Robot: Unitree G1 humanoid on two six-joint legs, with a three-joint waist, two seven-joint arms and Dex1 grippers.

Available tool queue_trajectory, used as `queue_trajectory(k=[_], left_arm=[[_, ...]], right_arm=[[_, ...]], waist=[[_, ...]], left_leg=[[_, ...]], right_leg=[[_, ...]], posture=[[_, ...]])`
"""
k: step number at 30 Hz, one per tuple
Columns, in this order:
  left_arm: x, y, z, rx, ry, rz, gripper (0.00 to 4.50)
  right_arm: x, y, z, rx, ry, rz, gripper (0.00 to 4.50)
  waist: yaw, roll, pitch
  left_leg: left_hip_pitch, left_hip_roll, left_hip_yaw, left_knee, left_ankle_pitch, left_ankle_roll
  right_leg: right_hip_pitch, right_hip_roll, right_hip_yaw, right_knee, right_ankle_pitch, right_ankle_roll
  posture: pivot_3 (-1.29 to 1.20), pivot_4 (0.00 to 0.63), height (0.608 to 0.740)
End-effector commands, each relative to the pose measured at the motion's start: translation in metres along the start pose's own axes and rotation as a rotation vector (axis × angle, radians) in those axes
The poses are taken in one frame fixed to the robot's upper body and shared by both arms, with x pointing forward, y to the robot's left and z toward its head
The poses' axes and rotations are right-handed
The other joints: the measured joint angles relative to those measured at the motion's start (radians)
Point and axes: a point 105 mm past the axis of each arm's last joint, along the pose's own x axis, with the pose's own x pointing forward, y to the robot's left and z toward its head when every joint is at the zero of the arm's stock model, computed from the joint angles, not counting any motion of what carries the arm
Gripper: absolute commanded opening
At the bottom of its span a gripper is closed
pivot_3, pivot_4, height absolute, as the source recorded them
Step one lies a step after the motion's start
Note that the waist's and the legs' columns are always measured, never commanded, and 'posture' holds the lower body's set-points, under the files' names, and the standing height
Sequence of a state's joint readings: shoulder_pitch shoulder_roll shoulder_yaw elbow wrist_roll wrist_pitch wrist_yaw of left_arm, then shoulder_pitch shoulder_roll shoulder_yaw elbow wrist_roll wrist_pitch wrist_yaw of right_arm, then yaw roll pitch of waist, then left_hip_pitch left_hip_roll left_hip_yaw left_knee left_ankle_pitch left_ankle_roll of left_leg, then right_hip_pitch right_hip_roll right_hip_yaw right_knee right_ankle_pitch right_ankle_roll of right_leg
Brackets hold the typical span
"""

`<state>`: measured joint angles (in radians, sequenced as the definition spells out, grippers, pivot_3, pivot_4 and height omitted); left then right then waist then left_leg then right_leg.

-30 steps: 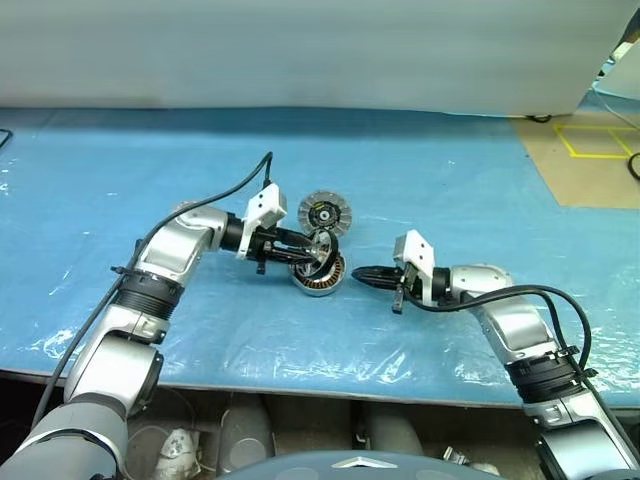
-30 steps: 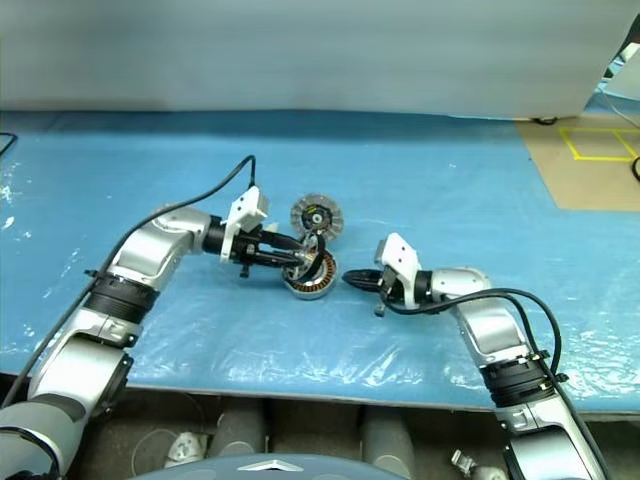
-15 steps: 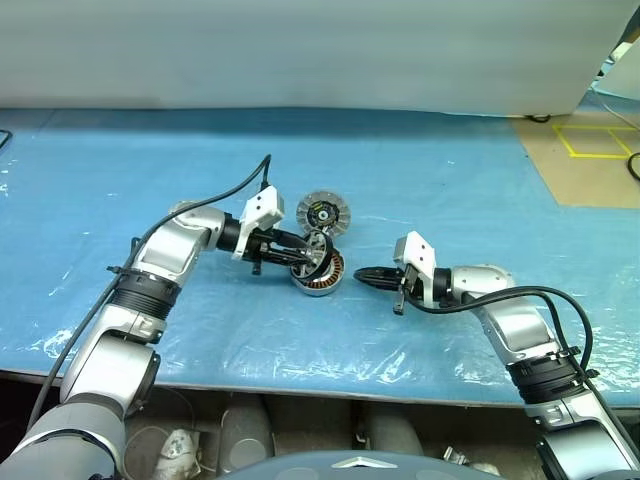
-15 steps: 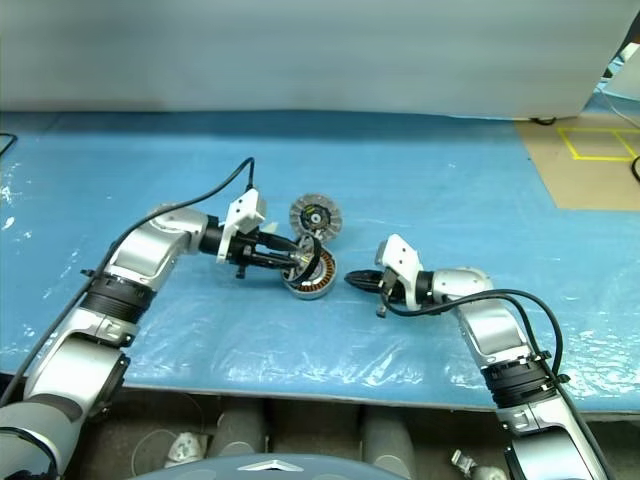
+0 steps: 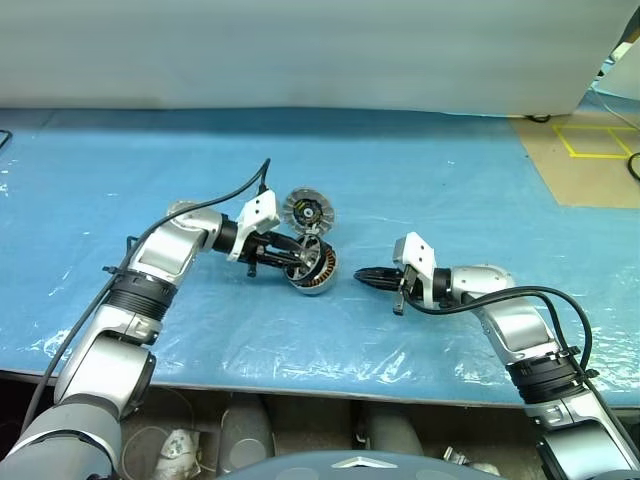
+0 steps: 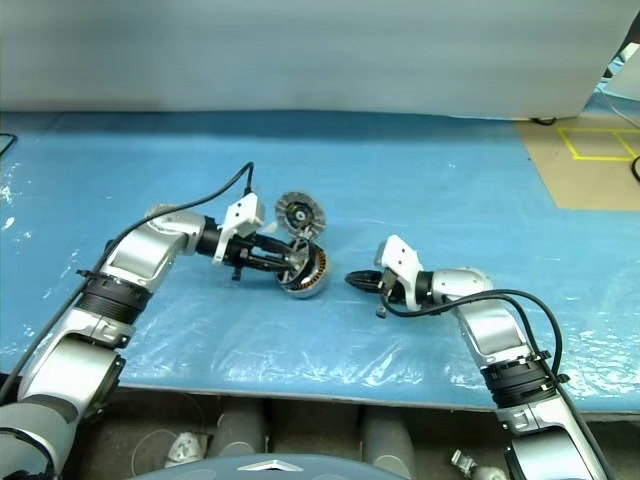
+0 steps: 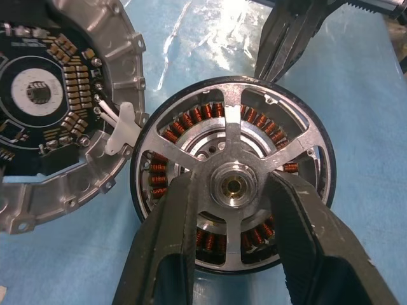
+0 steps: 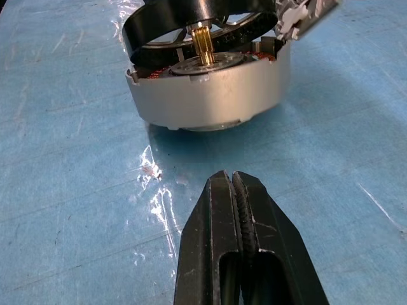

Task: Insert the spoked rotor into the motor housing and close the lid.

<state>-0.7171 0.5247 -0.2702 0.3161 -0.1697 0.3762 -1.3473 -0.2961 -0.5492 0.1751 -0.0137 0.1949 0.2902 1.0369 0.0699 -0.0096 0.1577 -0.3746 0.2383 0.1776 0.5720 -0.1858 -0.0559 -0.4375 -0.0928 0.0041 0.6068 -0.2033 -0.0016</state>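
The spoked rotor (image 7: 236, 127), a dark-rimmed ring with silver spokes and a brass hub, sits tilted over the motor housing (image 8: 210, 95). Its brass shaft reaches into the housing's centre. Copper windings show between the spokes. My left gripper (image 7: 232, 187) is shut on the rotor's hub, one finger on each side. The lid (image 5: 307, 212), a finned silver disc carrying a circuit board, stands just behind the housing (image 5: 314, 272), joined to it by a white tab. My right gripper (image 5: 363, 274) is shut and empty, pointing at the housing from a short way to its right.
A blue plastic sheet (image 5: 450, 190) covers the table, wrinkled and shiny near the front edge (image 5: 330, 375). A black cable (image 5: 215, 200) loops off my left wrist. At the far right lies brown floor with yellow tape (image 5: 590, 140).
My left gripper has drawn slightly to the left, and the rotor, housing and lid have shifted left with it. The right arm has stayed still.
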Motion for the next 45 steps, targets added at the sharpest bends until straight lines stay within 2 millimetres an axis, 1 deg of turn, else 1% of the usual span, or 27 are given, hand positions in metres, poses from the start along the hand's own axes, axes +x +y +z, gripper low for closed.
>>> queue_trajectory(k=[1,2,3,5,9,13,16,21,24,25,26,32,34,36,37,40,42,44,45], left_arm=[[-0.001,0.001,-0.003,0.003,0.019,0.018,1.36],[-0.001,0.003,-0.003,0.006,0.016,0.025,1.36],[-0.001,0.003,-0.002,0.006,0.01,0.031,2.09],[-0.001,0.005,0.004,-0.002,-0.019,0.044,2.67],[-0.003,0.007,0.013,-0.028,-0.071,0.066,4.06],[-0.009,-0.001,0.023,-0.062,-0.153,0.046,4.06],[-0.01,-0.009,0.03,-0.102,-0.23,0.033,3.39],[-0.007,-0.017,0.031,-0.144,-0.302,0.058,1.69],[-0.001,-0.024,0.025,-0.157,-0.311,0.064,0.59],[0.003,-0.023,0.022,-0.147,-0.303,0.089,0.24],[0.007,-0.022,0.02,-0.13,-0.297,0.115,0.04],[0.018,-0.008,0.018,-0.079,-0.308,0.251,0.04],[0.024,-0.007,0.013,-0.08,-0.29,0.274,0.04],[0.032,-0.006,0.004,-0.078,-0.242,0.301,0.04],[0.035,-0.008,0.0,-0.084,-0.222,0.296,0.04],[0.046,-0.026,-0.02,-0.113,-0.142,0.212,0.04],[0.047,-0.027,-0.031,-0.108,-0.094,0.224,0.04],[0.045,-0.025,-0.029,-0.118,-0.114,0.241,0.04],[0.043,-0.023,-0.024,-0.124,-0.146,0.251,0.04]], right_arm=[[0.001,0.0,0.01,-0.038,-0.025,0.005,0.0],[0.001,0.0,0.01,-0.039,-0.026,0.005,0.0],[0.001,-0.001,0.01,-0.04,-0.027,0.004,0.0],[0.001,-0.001,0.01,-0.043,-0.027,0.002,0.0],[0.001,-0.002,0.01,-0.045,-0.026,0.0,0.0],[0.001,-0.003,0.01,-0.049,-0.026,-0.003,0.0],[0.001,-0.003,0.011,-0.05,-0.031,-0.001,0.0],[0.001,-0.006,0.015,-0.06,-0.05,-0.007,0.0],[0.002,-0.007,0.016,-0.064,-0.054,-0.009,0.0],[0.002,-0.008,0.016,-0.066,-0.056,-0.009,0.0],[0.002,-0.008,0.017,-0.068,-0.058,-0.01,0.0],[0.003,-0.009,0.019,-0.073,-0.065,-0.01,0.0],[0.003,-0.009,0.02,-0.074,-0.066,-0.011,0.0],[0.003,-0.009,0.02,-0.075,-0.068,-0.011,0.0],[0.003,-0.009,0.021,-0.075,-0.068,-0.011,0.0],[0.003,-0.009,0.02,-0.076,-0.068,-0.014,0.0],[0.003,-0.008,0.021,-0.076,-0.069,-0.017,0.0],[0.003,-0.008,0.021,-0.075,-0.071,-0.019,0.0],[0.004,-0.008,0.021,-0.076,-0.071,-0.02,0.0]], waist=[[0.0,0.0,0.0],[0.0,0.0,0.0],[0.0,0.0,0.0],[0.0,0.0,0.0],[0.001,0.0,0.0],[-0.001,0.0,0.0],[-0.001,0.0,0.0],[-0.001,0.0,0.0],[-0.001,0.0,0.0],[-0.001,0.0,0.0],[-0.001,0.0,0.0],[-0.001,0.0,0.0],[-0.001,0.0,0.0],[-0.001,0.0,0.0],[-0.001,0.0,0.0],[-0.002,0.0,0.0],[-0.001,0.0,0.0],[-0.002,0.001,0.0],[-0.002,0.001,0.0]], left_leg=[[0.0,0.0,0.0,0.0,0.0,0.0],[0.0,0.0,0.0,0.0,0.0,0.0],[0.0,0.0,0.0,0.0,0.0,0.0],[0.0,0.0,0.0,0.0,0.0,0.0],[0.0,0.0,0.0,0.0,0.0,0.0],[0.0,0.0,0.0,0.0,0.0,0.0],[0.0,0.0,0.0,0.0,0.0,0.0],[0.0,0.0,0.0,0.0,0.0,0.0],[0.0,0.0,0.0,0.0,0.0,0.0],[0.0,0.0,0.0,0.0,0.0,0.0],[0.0,0.0,0.0,0.0,0.0,0.0],[-0.001,0.0,0.0,0.0,0.0,0.0],[-0.001,0.0,0.0,0.0,0.0,0.0],[-0.001,0.0,0.0,0.0,0.0,0.0],[-0.001,0.0,0.0,0.0,0.0,0.0],[-0.001,0.0,0.0,0.0,0.0,0.0],[0.0,0.001,0.0,0.0,0.0,0.0],[0.001,0.0,0.0,0.0,0.0,0.0],[0.001,0.0,0.0,0.0,0.0,0.0]], right_leg=[[0.0,0.0,0.0,0.0,0.0,0.0],[0.0,0.0,0.0,0.0,0.0,0.0],[0.0,0.0,0.0,0.0,0.0,0.0],[0.0,0.0,0.0,0.0,0.0,0.0],[0.0,0.0,0.0,0.0,0.0,0.0],[0.0,0.0,0.0,0.0,0.0,0.0],[0.0,0.0,0.0,0.0,0.0,0.0],[0.0,0.0,0.0,0.0,0.0,0.0],[0.0,0.0,0.0,0.0,0.0,0.0],[0.0,0.0,0.0,0.0,0.0,0.0],[0.0,0.0,0.0,0.0,0.0,0.0],[0.0,0.0,0.0,-0.001,0.0,0.0],[0.0,0.0,0.0,-0.001,0.0,0.0],[0.0,0.0,0.0,-0.001,0.0,0.0],[0.0,0.0,0.0,-0.001,0.0,0.0],[-0.001,0.0,0.0,-0.001,0.0,0.0],[0.0,0.0,0.0,-0.001,0.0,0.0],[0.001,0.0,0.0,-0.001,0.0,0.0],[0.001,0.0,0.0,-0.001,0.0,0.0]], posture=[[0.0,0.15,0.74],[0.0,0.15,0.74],[0.0,0.15,0.74],[0.0,0.15,0.74],[0.0,0.15,0.74],[0.0,0.15,0.74],[0.0,0.15,0.74],[0.0,0.15,0.74],[0.0,0.15,0.74],[0.0,0.15,0.74],[0.0,0.15,0.74],[0.0,0.15,0.74],[0.0,0.15,0.74],[0.0,0.15,0.74],[0.0,0.15,0.74],[0.0,0.15,0.74],[0.0,0.15,0.74],[0.0,0.15,0.74],[0.0,0.15,0.74]])
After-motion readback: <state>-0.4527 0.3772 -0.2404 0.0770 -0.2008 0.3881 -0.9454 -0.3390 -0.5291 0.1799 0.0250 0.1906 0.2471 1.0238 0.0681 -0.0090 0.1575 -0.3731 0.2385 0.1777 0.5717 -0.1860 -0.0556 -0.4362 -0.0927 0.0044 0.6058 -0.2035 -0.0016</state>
